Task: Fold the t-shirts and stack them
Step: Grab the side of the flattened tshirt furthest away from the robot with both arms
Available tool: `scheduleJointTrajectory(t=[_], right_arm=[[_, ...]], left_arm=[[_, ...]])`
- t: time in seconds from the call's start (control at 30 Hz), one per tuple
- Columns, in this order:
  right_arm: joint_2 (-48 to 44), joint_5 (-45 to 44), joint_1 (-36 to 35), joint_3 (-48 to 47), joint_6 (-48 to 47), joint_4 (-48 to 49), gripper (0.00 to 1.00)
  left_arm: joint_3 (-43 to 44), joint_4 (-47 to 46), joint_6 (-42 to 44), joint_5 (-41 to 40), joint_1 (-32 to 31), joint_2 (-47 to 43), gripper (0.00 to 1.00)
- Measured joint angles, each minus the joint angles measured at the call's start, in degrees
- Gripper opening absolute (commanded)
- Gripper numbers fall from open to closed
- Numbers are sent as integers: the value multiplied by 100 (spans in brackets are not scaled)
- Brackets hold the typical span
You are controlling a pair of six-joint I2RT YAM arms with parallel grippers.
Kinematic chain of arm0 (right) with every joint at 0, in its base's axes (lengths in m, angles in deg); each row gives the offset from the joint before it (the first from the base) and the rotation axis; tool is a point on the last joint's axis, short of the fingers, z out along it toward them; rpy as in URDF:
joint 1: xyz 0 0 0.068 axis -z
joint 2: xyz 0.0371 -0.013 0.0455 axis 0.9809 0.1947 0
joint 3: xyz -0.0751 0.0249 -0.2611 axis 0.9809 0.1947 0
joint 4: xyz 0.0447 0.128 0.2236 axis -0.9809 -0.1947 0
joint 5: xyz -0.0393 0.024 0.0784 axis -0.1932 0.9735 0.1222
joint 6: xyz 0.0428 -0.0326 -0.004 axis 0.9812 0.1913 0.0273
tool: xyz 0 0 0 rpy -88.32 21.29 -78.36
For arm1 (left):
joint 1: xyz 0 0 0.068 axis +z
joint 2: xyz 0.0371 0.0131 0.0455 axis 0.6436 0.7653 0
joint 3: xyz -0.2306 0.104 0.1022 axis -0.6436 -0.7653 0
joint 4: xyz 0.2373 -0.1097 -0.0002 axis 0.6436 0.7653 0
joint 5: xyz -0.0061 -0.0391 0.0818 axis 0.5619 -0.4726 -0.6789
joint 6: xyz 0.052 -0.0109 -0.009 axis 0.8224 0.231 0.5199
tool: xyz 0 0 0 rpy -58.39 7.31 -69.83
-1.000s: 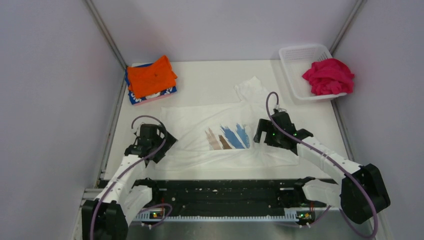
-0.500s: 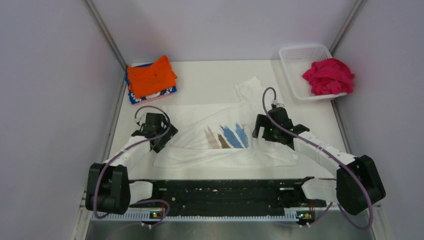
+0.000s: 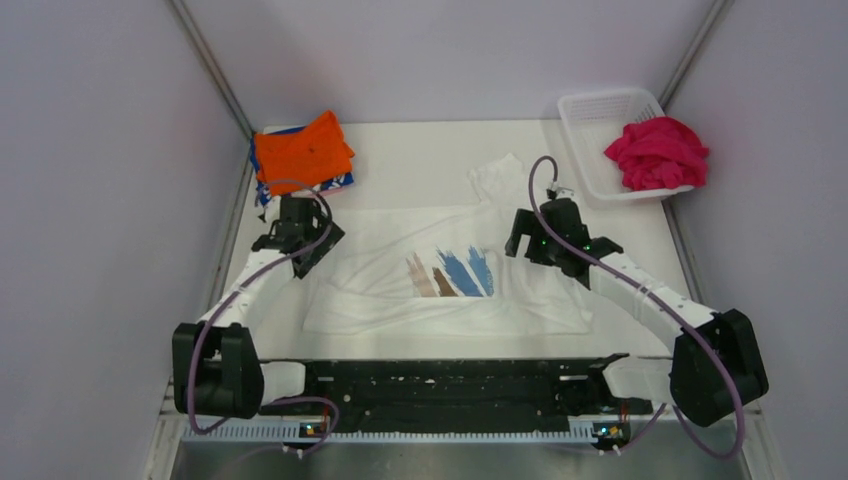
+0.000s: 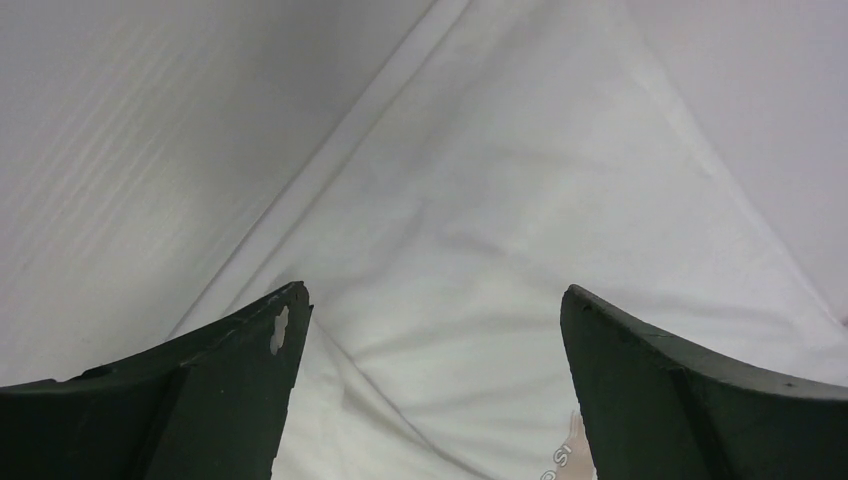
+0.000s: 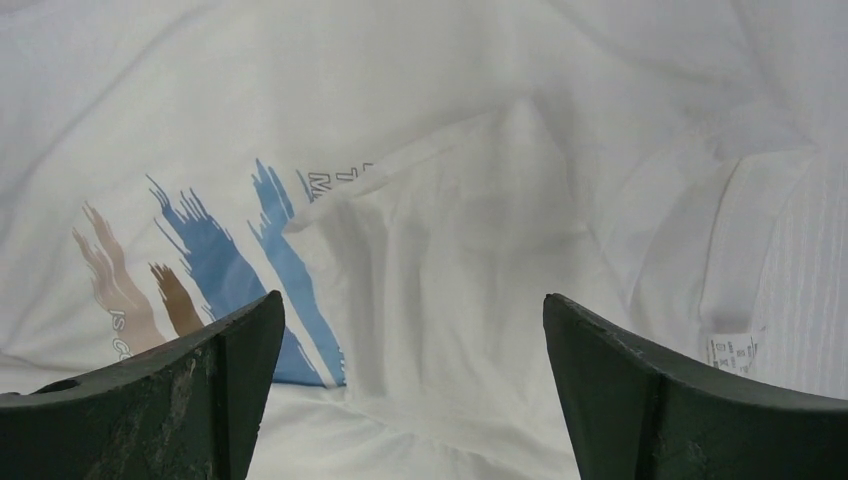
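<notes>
The white t-shirt with blue and brown brush strokes [image 3: 450, 272] lies spread and wrinkled mid-table. My left gripper [image 3: 310, 240] is open and empty over the shirt's left edge; its wrist view shows plain white cloth [image 4: 480, 250] between the jaws. My right gripper [image 3: 520, 245] is open and empty over the shirt's right part, just right of the print; its wrist view shows a folded flap and the blue strokes [image 5: 215, 260]. The orange tee [image 3: 300, 152] lies folded on the blue-patterned tee [image 3: 268, 196] at the back left. The magenta tee [image 3: 657, 152] sits crumpled in the basket.
The white mesh basket [image 3: 590, 110] stands at the back right corner. Grey walls close in the table on the left, back and right. A black rail [image 3: 450, 385] runs along the near edge between the arm bases.
Both grippers have moved away from me over the white shirt. The left has gone from the near left corner to the shirt's left edge. The shirt's near left corner has shifted slightly back and to the left.
</notes>
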Motion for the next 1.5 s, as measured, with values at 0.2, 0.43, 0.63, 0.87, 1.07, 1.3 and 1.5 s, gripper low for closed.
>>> scheduleJointTrajectory(t=[0.2,0.43,0.63,0.87,1.07,1.3,1.5], right_arm=[[264,-13,103,-334,-127,188,99],[549,-7,170,-472,-249,413,99],[671,2,236,-472,-334,417,99],[671,-9,284,-472,-378,422,99],[673,-13,299,-472,-378,420,99],[673,-131,341,-472,-374,409,99],[673,-149,363,-472,-374,409,99]], left_arm=[[1036,-114,365,-166,2,909,95],[2302,-579,844,-343,26,2752,79],[2778,-800,909,-417,168,3587,75],[2951,-911,922,-295,490,3974,70],[3257,-911,981,-101,584,4205,62],[3556,-863,1213,160,566,4413,53],[3545,-793,1443,170,533,4409,48]])
